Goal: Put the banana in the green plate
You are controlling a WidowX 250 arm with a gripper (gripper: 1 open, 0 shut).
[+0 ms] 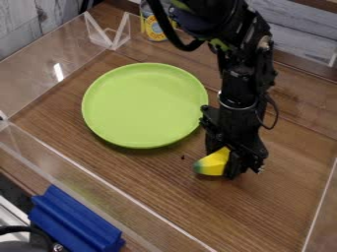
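Black claw (227, 159) pointing straight down, pinched shut on banana (212, 163), yellow w/ greenish tip, low on wood table (132, 187). Banana just right of green plate (142, 103), outside rim. Blue object (73, 224) at bottom left.

The black arm (239, 69) is standing straight down over the right half of the wooden table (132, 187), its gripper (227, 160) clamped on the banana (211, 163) at the tabletop, just off the right rim of the green plate (142, 103). The plate is lying bare, so the way in from above is standing open. A narrow strip of wood is separating banana from rim. Clear acrylic walls (53, 167) are fencing the table at the left and the near edge. A blue block (73, 224) is sitting outside the near wall. At the back, a clear stand (108, 30) and a yellow container (157, 24) are crowding the far edge.
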